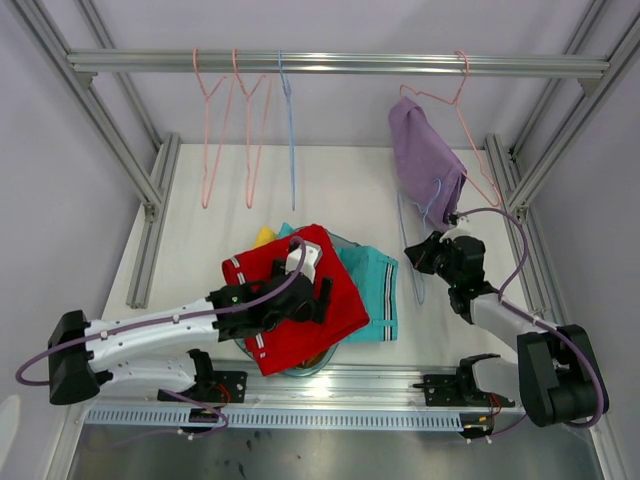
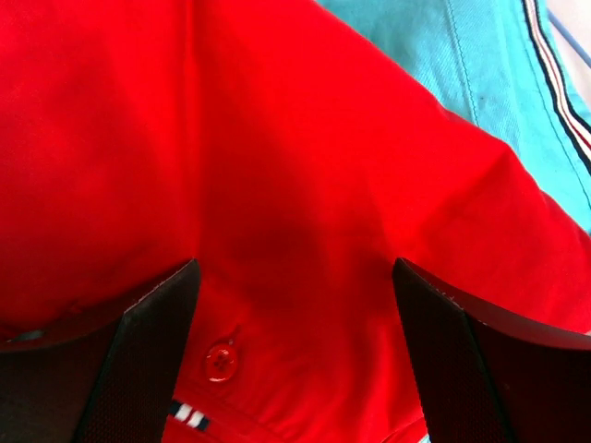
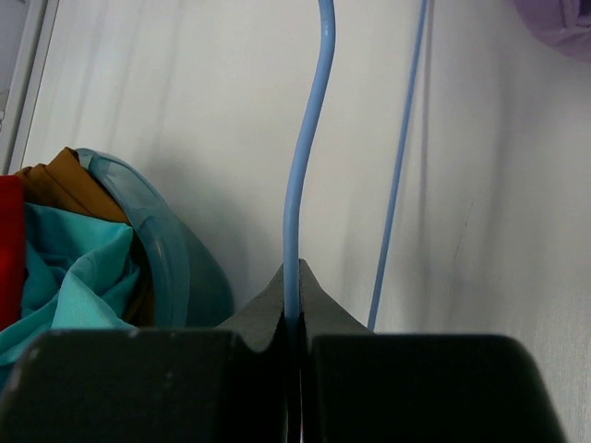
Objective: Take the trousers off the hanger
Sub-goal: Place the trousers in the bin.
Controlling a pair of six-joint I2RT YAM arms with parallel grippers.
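Red trousers [image 1: 300, 290] lie on top of a pile, over teal trousers [image 1: 378, 290] and a yellow pair [image 1: 263, 236]. My left gripper [image 1: 318, 292] hovers open just above the red cloth [image 2: 277, 138], its fingers [image 2: 148, 351] wide apart and holding nothing. A strip of the teal pair [image 2: 480, 55] shows beyond it. Lilac trousers [image 1: 425, 150] hang on a pink hanger [image 1: 462, 110] on the rail. My right gripper [image 1: 422, 255] is shut on the wire of a bare blue hanger [image 3: 305, 166], low beside the pile. Brown cloth [image 3: 65, 189] shows in the basin.
The pile sits in a clear blue basin [image 3: 157, 231]. Two empty pink hangers [image 1: 225, 130] and a blue one [image 1: 290, 130] hang from the metal rail [image 1: 340, 64]. Frame posts stand at both sides of the white table [image 1: 340, 190].
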